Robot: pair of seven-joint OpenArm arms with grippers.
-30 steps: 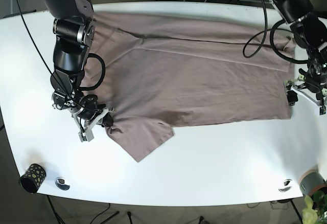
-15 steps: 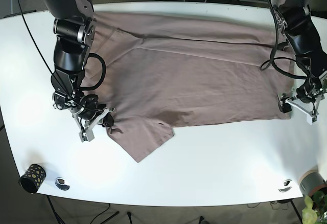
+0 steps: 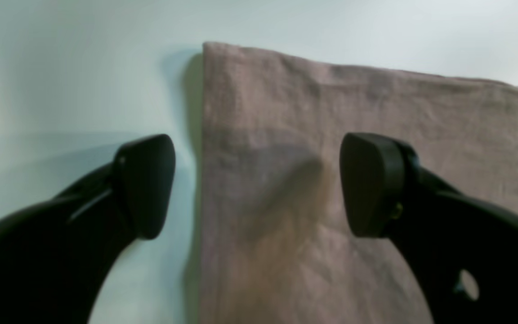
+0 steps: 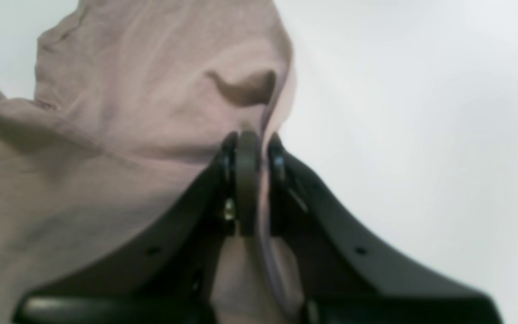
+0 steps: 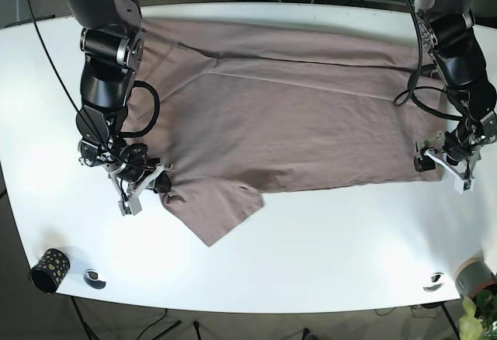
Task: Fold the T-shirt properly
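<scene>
The mauve T-shirt [image 5: 303, 115] lies spread flat across the far half of the white table [image 5: 326, 255], its length running side to side in the base view. One sleeve [image 5: 221, 208] juts toward the near edge on that view's left, and the hem corner [image 3: 223, 63] sits at the view's right.

The right gripper [image 4: 247, 180] has its jaws pressed together with a fold of the shirt's fabric pinched between them, at the edge just beside the sleeve; the cloth bunches and rises into wrinkles around the grip.

The left gripper [image 3: 256, 184] is spread wide at the hem corner, one finger over bare table and the other over the cloth, with the shirt's straight hem edge running between them. Whether the fingertips touch the surface cannot be told.

Near the table's front edge stand a small dark patterned cup [image 5: 49, 268] and two round metal fittings [image 5: 95, 278].
</scene>
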